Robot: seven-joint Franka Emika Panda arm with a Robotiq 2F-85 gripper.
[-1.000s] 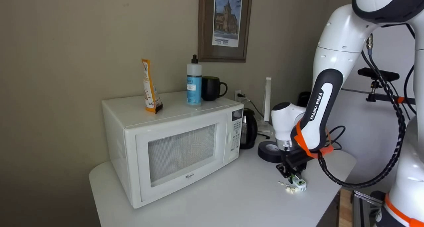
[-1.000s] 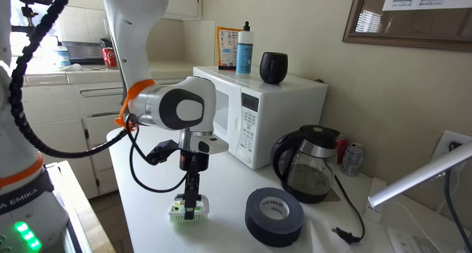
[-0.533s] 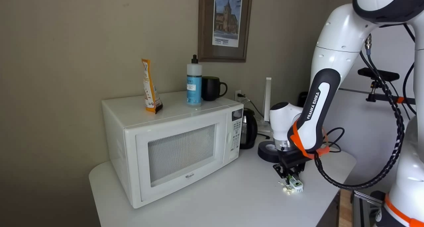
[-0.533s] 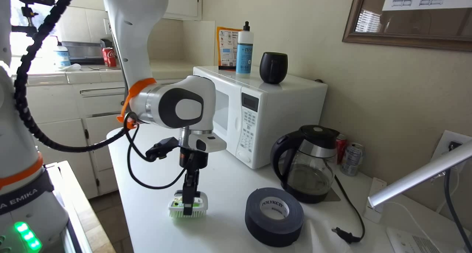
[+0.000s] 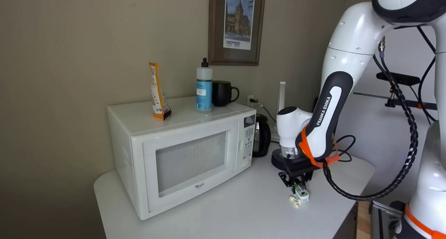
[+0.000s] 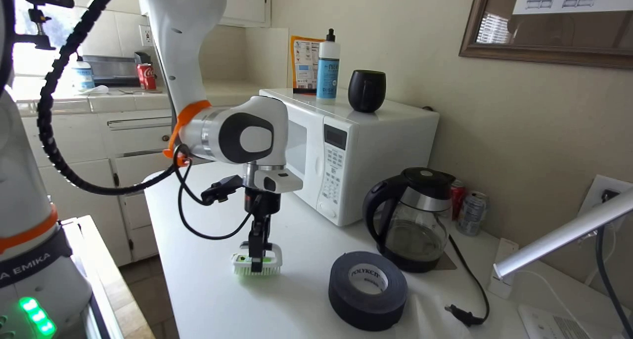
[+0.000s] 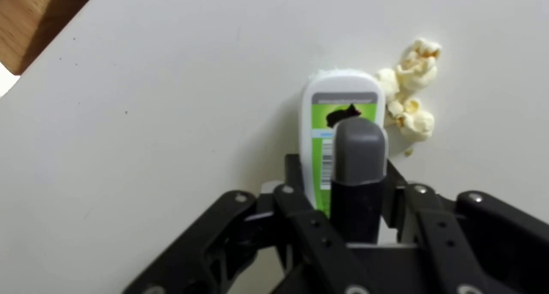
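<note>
Jaws clamped, and what they have is a white plastic scrub brush with a green label [image 7: 318, 133], pinched from both sides at its raised, grey-topped handle [image 7: 359, 152]. Bristles [image 6: 272, 271] point down, and the brush sits low at the white tabletop [image 5: 244, 211]; whether they touch along the full length I can't tell from these angles. Over to the wrist view: a small cluster of cream-coloured, puffed popcorn [image 7: 414, 75] is right up against the brush's long edge, at least one piece apparently touching, with a tiny brown crumb [image 7: 408, 152] just off to the side.

So what makes a good stroke from this spot? My call: light, even pressure downward, brush level, long edge square to the popcorn so pieces travel with it rather than slip round the rounded end. Slow is the play; a quick flick would probably scatter such light bits, and a hard push might twist the handle in the grip.

Further out, in an exterior view, a thick roll of dark grey tape [image 6: 368, 312] lies near, one to steer wide of, with a black-lidded glass kettle [image 6: 414, 240] beyond it. And then the boxy white microwave [image 5: 188, 169], carrying an orange-and-white bag [image 5: 159, 96], a blue-labelled bottle with a black cap [image 5: 204, 92] and a matte black mug [image 5: 220, 92].
</note>
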